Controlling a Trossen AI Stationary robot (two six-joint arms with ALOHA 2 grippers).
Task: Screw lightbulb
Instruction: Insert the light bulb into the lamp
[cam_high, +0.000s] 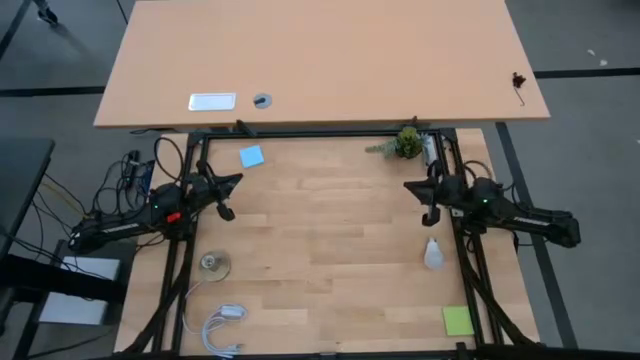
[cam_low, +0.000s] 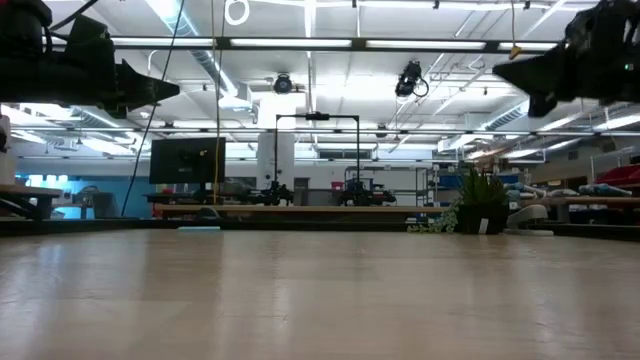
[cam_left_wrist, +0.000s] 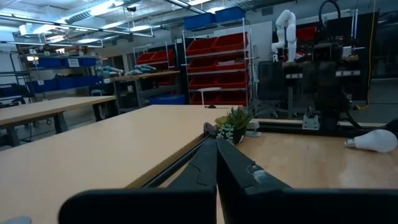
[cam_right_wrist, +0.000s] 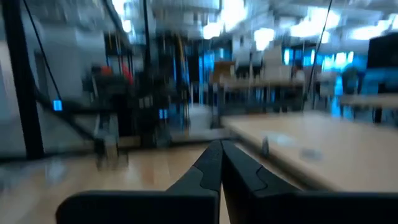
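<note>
- Right gripper (cam_high: 411, 186): dark two-finger claw, fingers pressed together, holding nothing, raised above the right side of the light wooden table (cam_high: 320, 260).
- Left gripper (cam_high: 236, 180): same dark claw, fingers also pressed shut, empty, parked over the table's left side, pointing toward the centre.
- Small white frosted pear-shaped lightbulb (cam_high: 433, 254) lay on its side on the table, near the right edge, apart from both claws.
- Key relation: bulb sat nearer the front edge than the right gripper, just beside that arm's forearm; right arm was clearly nearer, left arm well apart across the table.
- Long axis ran roughly front-to-back in the high view; narrow screw end pointed toward the right gripper, rounded end toward the front.
- Left wrist view showed the bulb (cam_left_wrist: 376, 140) lying flat, silvery base to one side, glass looked intact.
- Round grey socket disc (cam_high: 213, 263) with white cord (cam_high: 224, 325) lay on the left side, close to the left arm.
- Judgement: nothing grasped yet; the right claw would need to spread and drop back toward the bulb.
</note>
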